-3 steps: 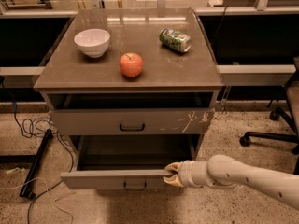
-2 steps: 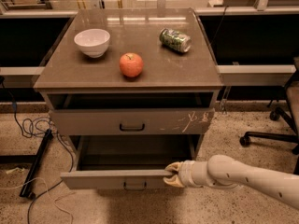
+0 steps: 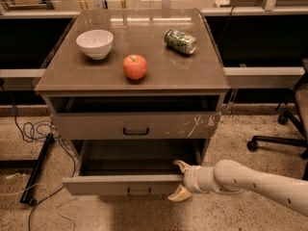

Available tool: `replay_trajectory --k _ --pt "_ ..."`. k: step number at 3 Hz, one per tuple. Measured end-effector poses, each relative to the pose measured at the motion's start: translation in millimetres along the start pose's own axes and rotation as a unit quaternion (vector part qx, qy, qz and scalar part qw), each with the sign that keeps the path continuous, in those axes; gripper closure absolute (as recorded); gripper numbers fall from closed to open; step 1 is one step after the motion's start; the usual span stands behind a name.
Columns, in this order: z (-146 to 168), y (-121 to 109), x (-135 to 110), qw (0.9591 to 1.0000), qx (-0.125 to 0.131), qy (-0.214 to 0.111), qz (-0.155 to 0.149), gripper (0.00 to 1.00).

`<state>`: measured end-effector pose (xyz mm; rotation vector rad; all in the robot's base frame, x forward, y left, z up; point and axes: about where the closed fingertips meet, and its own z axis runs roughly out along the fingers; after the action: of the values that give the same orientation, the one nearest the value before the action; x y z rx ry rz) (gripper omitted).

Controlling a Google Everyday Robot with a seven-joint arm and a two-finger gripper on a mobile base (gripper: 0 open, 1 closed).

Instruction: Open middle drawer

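Observation:
The middle drawer is pulled well out of the grey-brown cabinet, and its dark inside shows. Its plain front has a small dark bar handle at the centre. My gripper is at the right end of that front. One finger is over the top edge, inside the drawer. The other finger is clear of the outer face, so the gripper does not clamp the front panel. My white arm comes in from the lower right. The third drawer is hidden below.
The scratched top drawer is slightly ajar above. On the cabinet top stand a white bowl, a red apple and a green can lying on its side. Cables lie on the floor at left. An office chair base is at right.

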<state>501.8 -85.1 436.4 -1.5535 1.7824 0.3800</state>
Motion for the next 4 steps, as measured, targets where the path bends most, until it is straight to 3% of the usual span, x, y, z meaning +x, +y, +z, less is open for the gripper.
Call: replay_trajectory --k 2,3,4 --pt "-6 32 7 0.9995 -0.007 -0.032 0.0 0.73" --pt "-9 30 3 0.9995 -0.007 -0.032 0.0 0.96" --pt "-10 62 -9 0.9983 -0.016 -0.052 -0.019 1.0"
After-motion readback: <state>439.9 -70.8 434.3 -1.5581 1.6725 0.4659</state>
